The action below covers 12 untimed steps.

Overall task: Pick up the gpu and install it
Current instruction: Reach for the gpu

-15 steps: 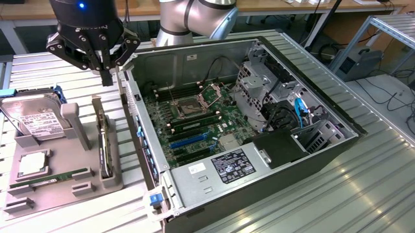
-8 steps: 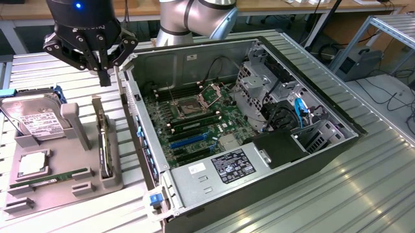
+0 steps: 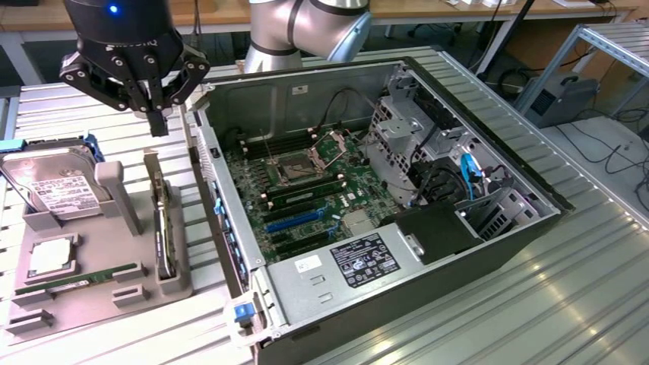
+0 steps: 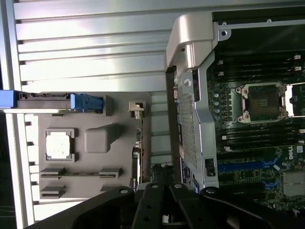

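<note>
While the gripper [image 3: 156,125] hangs above the grey tray [image 3: 96,304], over the tray side nearest the open computer case [image 3: 426,304], its two black fingers are pressed together with nothing between them. The gpu [image 3: 158,220] stands on its long edge in a slot on that same side of the tray, a thin dark board with a silvery metal strip along one end, apart from the gripper. In the wrist view the card [image 4: 138,143] is seen edge-on as a narrow dark line.

Elsewhere on the matte, moulded tray, a boxy silver hard drive [image 3: 59,190] leans in an upright cradle, and its white label carries print too small to read. A square metal-lidded processor [image 3: 51,257] lies flat in a pocket, and a narrow green memory stick [image 3: 83,277] sits in a groove.

Beside the tray, the case holds a green motherboard [image 3: 304,194] with blue slots. A black label [image 3: 360,258] with white print, illegible, is on its sheet-metal cover.
</note>
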Available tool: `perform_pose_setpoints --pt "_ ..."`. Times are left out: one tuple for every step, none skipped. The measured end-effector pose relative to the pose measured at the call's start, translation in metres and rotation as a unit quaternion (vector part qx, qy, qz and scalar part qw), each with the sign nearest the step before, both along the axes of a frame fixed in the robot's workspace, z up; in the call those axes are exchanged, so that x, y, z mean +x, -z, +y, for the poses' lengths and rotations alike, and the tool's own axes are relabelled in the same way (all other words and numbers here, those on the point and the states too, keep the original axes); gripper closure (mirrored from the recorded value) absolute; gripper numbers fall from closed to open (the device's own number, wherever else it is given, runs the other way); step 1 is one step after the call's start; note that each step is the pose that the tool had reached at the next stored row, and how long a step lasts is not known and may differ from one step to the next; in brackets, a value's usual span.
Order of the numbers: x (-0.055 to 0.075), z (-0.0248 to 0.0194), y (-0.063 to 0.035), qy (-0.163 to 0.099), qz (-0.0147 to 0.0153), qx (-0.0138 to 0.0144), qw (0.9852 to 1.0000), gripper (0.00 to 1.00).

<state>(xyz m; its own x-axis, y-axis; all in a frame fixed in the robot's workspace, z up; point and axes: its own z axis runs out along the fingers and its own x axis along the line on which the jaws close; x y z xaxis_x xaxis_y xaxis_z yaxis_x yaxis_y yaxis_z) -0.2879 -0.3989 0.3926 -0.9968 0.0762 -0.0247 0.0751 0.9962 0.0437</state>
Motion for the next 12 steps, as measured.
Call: perform_pose_setpoints --pt "-0.0003 0.0 0.0 0.0 0.0 0.0 1.0 0.89" --pt "-0.0007 0.0 0.0 0.0 0.0 0.0 1.0 0.89" --pt "-0.0014 0.0 0.0 0.0 0.0 0.0 1.0 0.89" --pt "-0.0019 0.0 0.0 0.0 0.0 0.0 1.0 0.89" --pt "-0.0022 0.0 0.0 0.0 0.0 0.0 1.0 0.89" --pt "-0.0023 -0.0001 0.0001 0.0 0.0 0.0 1.0 0.89" --pt "-0.0025 -0.0004 0.0001 0.0 0.0 0.0 1.0 0.89" --pt "-0.0026 -0.001 0.0001 0.0 0.0 0.0 1.0 0.89" --pt "-0.0026 -0.0017 0.0001 0.0 0.0 0.0 1.0 0.89" --pt "-0.0027 -0.0024 0.0001 0.0 0.0 0.0 1.0 0.89" --pt "-0.0028 -0.003 0.0001 0.0 0.0 0.0 1.0 0.89" --pt "-0.0029 -0.0036 0.0002 0.0 0.0 0.0 1.0 0.89"
